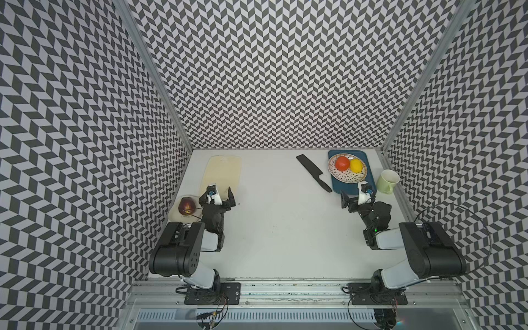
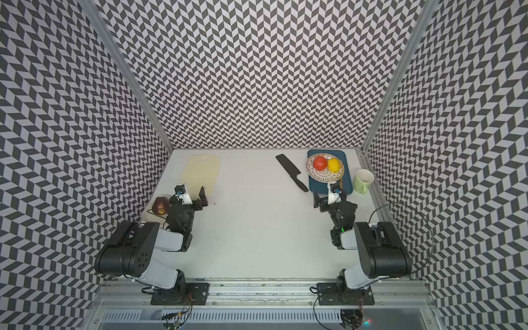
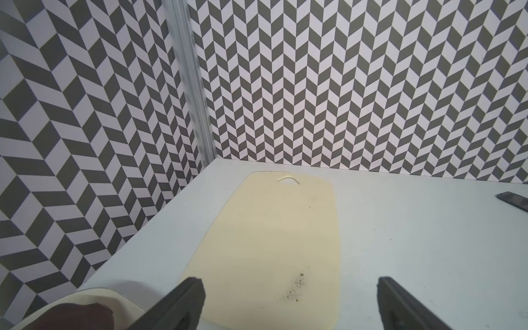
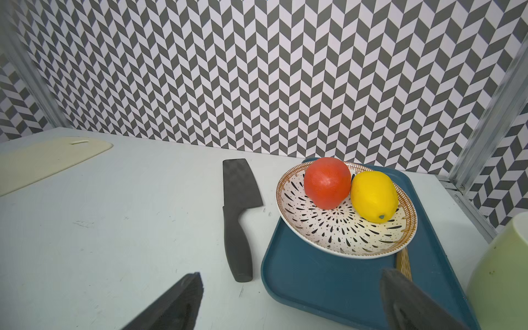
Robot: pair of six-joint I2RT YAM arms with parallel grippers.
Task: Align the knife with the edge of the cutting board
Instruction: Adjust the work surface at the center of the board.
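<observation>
I'm watching the knife lying flat just beside the tray, its long axis running diagonally, blade toward the back wall and handle end pointing at my right gripper. That gripper is sitting wide open and empty just short of the handle. The board is lying well apart on the left, with my left gripper hanging open and empty at its near end, so I'm judging the right arm nearer for the pick-up, with a carry across and a turn needed to match the board's long edge.
</observation>
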